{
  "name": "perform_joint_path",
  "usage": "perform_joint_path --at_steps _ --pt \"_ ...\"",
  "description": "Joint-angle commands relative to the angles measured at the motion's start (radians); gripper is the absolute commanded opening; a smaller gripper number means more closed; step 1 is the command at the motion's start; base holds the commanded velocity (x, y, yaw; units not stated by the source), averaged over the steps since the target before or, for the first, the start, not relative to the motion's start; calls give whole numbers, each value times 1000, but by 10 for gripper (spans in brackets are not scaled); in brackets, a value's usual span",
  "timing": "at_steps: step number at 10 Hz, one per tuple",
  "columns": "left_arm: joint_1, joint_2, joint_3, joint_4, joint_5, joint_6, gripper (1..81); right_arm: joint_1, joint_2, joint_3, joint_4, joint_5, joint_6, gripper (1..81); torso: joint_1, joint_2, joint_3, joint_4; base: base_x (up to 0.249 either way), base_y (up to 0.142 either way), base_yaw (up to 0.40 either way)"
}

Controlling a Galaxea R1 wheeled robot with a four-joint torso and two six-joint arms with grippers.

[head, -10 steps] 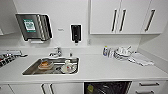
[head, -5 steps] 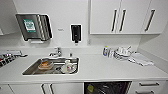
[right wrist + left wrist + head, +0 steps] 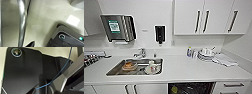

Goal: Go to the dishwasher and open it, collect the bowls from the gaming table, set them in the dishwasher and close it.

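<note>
Dishwasher (image 3: pixel 191 88) shut under the table (image 3: pixel 184 70), right of the sink (image 3: pixel 135 67), ahead and below; either tool's state cannot be told.

Head view counts:
- 1 sink (image 3: pixel 116 71), lower left of frame, on the desk (image 3: pixel 184 68); dishes inside, too blurred to count
- 1 tap (image 3: pixel 140 53) behind it
- 1 paper towel dispenser (image 3: pixel 117 27), upper left
- 1 black soap dispenser (image 3: pixel 159 33), centre of the wall
- 3 upper cabinet doors (image 3: pixel 209 16), upper right, each with 1 vertical dark handle
- 1 bottle (image 3: pixel 189 52), right of centre
- 1 stack of white dishes (image 3: pixel 206 55) beside it, count unclear
- 1 folded cloth (image 3: pixel 224 60), far right
- 1 closed dishwasher (image 3: pixel 191 88) front, bottom edge, 1 yellow-green item visible on it
</note>
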Motion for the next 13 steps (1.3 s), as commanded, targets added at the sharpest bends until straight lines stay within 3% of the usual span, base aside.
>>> perform_joint_path --at_steps 1,2,5,10,13 --pt "-26 -5 0 13 34 5 811 42 18 -35 9 -56 13 811 61 -94 0 0 0 0 0" --pt "-26 -6 0 13 34 5 811 49 40 -28 52 -54 30 811 20 -33 0 0 0 0 0" --pt "-26 -5 0 13 40 5 811 110 50 39 121 -41 32 811 47 -75 1 0 0 0 0" --pt "-26 -3 3 13 40 4 811 253 30 185 146 -36 32 811 45 -73 1 0 0 0 0" --pt "-25 -5 3 11 40 2 811 272 42 195 146 -35 32 811 45 -73 1 0 0 0 0"
